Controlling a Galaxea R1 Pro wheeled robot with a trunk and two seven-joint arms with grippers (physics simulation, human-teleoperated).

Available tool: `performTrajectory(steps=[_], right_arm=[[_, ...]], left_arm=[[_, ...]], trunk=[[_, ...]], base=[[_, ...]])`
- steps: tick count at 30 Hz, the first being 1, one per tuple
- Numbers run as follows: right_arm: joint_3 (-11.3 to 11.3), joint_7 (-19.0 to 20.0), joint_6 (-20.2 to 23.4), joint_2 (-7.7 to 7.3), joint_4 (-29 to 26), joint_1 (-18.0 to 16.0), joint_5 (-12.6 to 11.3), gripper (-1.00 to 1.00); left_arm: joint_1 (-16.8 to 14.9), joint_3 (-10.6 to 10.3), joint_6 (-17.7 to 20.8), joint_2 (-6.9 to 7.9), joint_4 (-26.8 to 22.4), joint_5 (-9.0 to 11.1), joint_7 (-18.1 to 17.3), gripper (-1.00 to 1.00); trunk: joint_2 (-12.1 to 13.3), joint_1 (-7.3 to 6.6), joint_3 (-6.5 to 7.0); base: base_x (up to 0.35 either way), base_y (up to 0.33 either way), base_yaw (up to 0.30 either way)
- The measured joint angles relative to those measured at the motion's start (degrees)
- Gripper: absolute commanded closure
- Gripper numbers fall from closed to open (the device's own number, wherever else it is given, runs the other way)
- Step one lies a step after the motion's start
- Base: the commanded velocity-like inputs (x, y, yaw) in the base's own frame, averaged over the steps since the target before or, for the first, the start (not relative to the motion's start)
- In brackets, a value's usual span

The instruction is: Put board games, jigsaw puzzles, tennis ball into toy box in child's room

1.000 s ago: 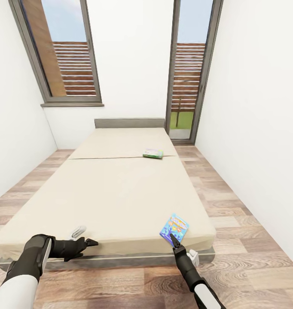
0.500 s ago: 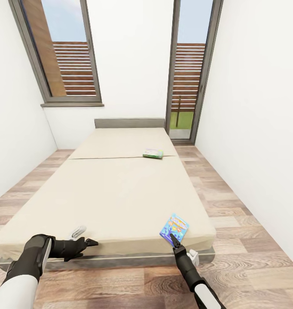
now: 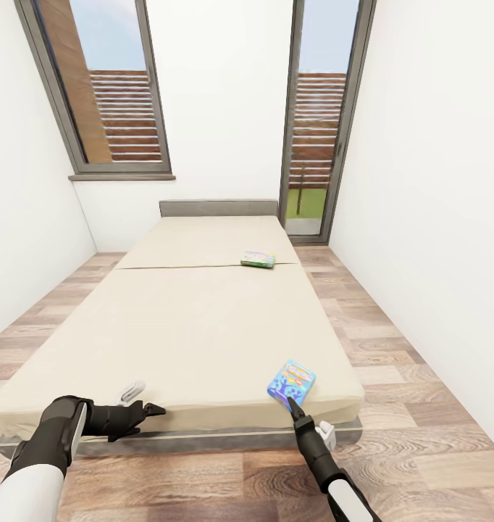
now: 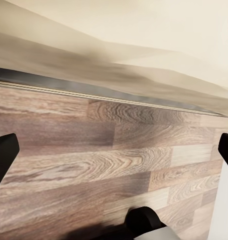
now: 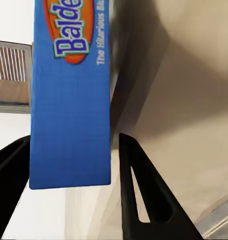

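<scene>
On the beige bed (image 3: 203, 319) a blue board game (image 3: 292, 380) stands tilted at the near right corner, one edge raised off the mattress. My right gripper (image 3: 293, 403) is shut on its near edge. In the right wrist view the blue box (image 5: 71, 100) sits between the two black fingers (image 5: 139, 195) of my right gripper (image 5: 76, 139). A green board game (image 3: 258, 259) lies flat farther up the bed, near its right side. My left gripper (image 3: 154, 409) hovers open at the bed's near edge, holding nothing. In the left wrist view, my left gripper (image 4: 116, 145) has its fingers spread wide.
The grey headboard (image 3: 218, 208) stands against the far wall between two tall grey-framed windows (image 3: 102, 87). Wood-plank floor (image 3: 392, 377) runs along both sides of the bed and in front of it. White walls close in on the left and right.
The blue board game has tipped up and shifted slightly left and away in my right gripper. The left arm and the green box have not moved.
</scene>
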Motion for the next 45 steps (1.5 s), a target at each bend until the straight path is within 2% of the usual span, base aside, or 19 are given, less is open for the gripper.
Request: performTrajectory(steps=[14,34,37,40,45], right_arm=[[0.0,0.2,0.0,0.26,-0.1,0.0,-0.1,1.00],[0.2,-0.3,-0.1,0.37,-1.3,-0.1,0.1,1.00],[1.5,-0.6,-0.1,0.26,-3.2,-0.1,0.2,1.00],[4.3,-0.7,0.1,-0.09,-5.3,-0.1,1.4,1.00],[6.2,-0.7,1.5,-0.34,-8.0,-0.1,2.4,1.00]], left_arm=[[0.0,-0.1,0.0,0.00,0.0,0.0,0.0,-1.00],[0.0,-0.2,0.0,0.00,0.0,0.0,0.1,-1.00],[0.0,-0.2,-0.1,0.00,0.0,0.0,0.1,-1.00],[0.0,-0.2,-0.1,-0.03,0.0,0.0,0.1,-1.00],[0.0,-0.2,-0.1,-0.07,0.0,0.0,0.1,-1.00]], trunk=[[0.0,0.00,0.00],[8.0,-4.39,3.59],[9.2,-5.05,4.13],[10.4,-5.71,4.67],[12.4,-6.80,5.56]], base=[[0.000,0.000,0.000],[0.000,0.000,0.000],[0.000,0.000,0.000],[0.000,0.000,0.000],[0.000,0.000,0.000]])
